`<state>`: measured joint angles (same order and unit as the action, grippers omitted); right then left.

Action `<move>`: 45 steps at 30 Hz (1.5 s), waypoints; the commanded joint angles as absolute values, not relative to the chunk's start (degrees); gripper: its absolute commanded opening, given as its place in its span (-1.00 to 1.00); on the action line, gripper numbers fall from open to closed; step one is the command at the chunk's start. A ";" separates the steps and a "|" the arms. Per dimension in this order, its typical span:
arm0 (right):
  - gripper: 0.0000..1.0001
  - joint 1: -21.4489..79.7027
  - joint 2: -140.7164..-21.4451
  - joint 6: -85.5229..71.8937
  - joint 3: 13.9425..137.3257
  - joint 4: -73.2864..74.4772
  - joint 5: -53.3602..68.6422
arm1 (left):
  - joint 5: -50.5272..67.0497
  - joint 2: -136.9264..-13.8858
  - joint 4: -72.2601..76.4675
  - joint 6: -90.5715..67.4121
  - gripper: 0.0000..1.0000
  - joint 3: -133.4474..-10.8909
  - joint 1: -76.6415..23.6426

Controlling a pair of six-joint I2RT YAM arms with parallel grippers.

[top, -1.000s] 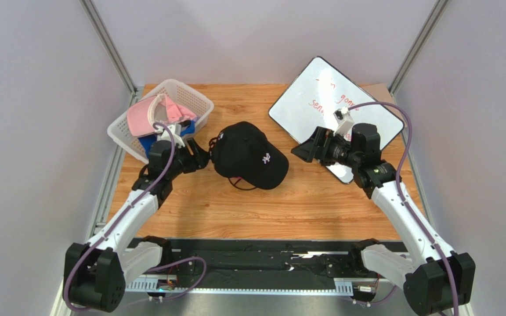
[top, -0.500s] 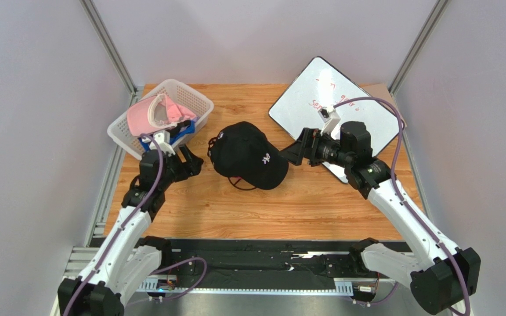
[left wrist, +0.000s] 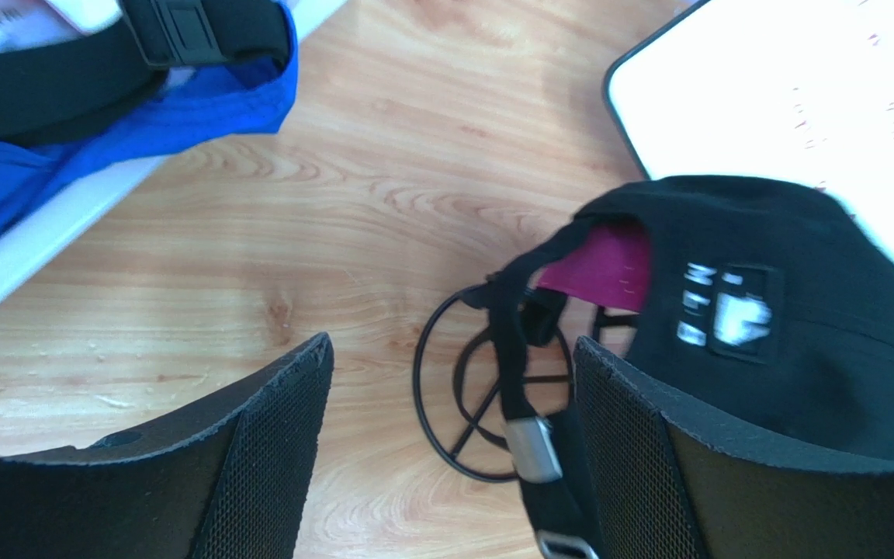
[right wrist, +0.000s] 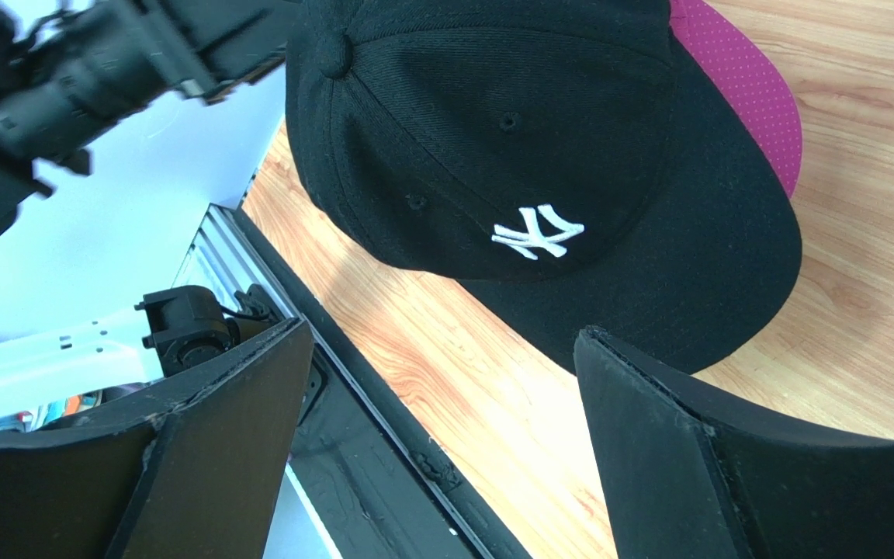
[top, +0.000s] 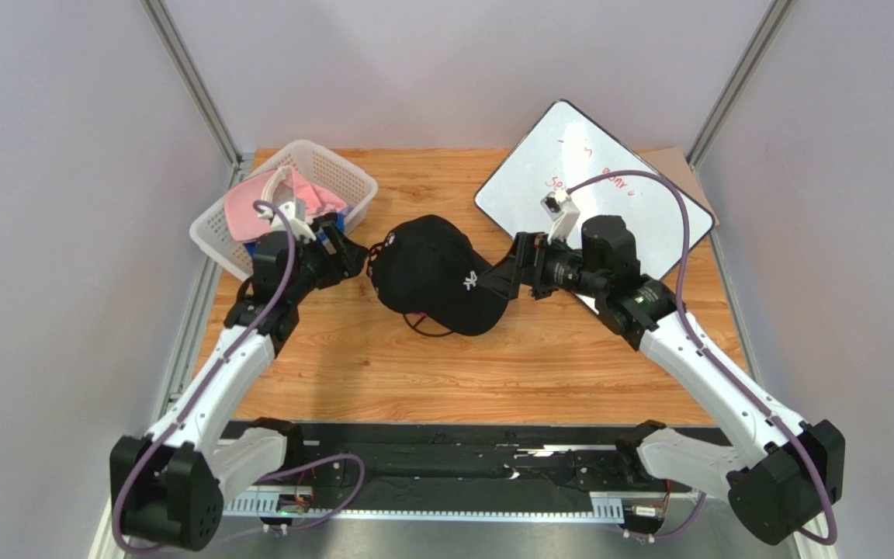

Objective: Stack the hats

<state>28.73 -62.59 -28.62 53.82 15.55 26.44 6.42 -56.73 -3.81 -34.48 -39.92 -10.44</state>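
A black hat with a white NY logo (top: 438, 273) sits mid-table over a magenta hat (right wrist: 746, 84), whose brim pokes out beneath it. Both rest on a black wire stand (left wrist: 463, 402). A light pink hat (top: 256, 206) and a royal blue hat (left wrist: 114, 134) lie in the white basket (top: 329, 157). My left gripper (top: 347, 250) is open and empty, just left of the black hat's rear strap (left wrist: 530, 433). Open and empty too, my right gripper (top: 508, 280) hovers at the black hat's brim side, close to its edge.
A whiteboard (top: 568, 140) with red writing lies at the back right, behind my right arm. The basket stands at the back left corner beside the metal frame rail. Bare wooden tabletop (top: 533, 361) stretches in front of the hats.
My right arm has swung left, bringing its gripper up to the black hat. My left gripper has opened wider and shifted back toward the basket.
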 commanded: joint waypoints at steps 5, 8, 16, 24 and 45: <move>0.78 29.18 -60.73 -27.42 53.97 13.71 24.52 | 10.11 -65.65 3.78 -34.19 0.54 -42.98 -10.20; 0.78 29.09 -60.73 -27.51 53.79 13.80 24.70 | 10.11 -67.06 4.39 -33.58 0.47 -42.63 -10.20; 0.77 29.09 -60.47 -28.12 53.00 13.36 24.87 | 11.78 -71.28 5.71 -33.13 0.40 -41.31 -10.20; 0.78 29.09 -59.50 -27.95 53.09 13.89 24.78 | 11.61 -70.23 4.58 -32.78 0.42 -41.39 -10.20; 0.79 28.74 -56.60 -25.23 51.59 15.03 25.05 | -16.33 -53.96 -9.41 -21.04 0.89 -45.62 -5.54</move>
<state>28.80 -57.56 -26.81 52.01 15.86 25.52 -8.60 -54.06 -10.52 -28.88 -43.68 -5.74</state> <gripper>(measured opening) 0.895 0.981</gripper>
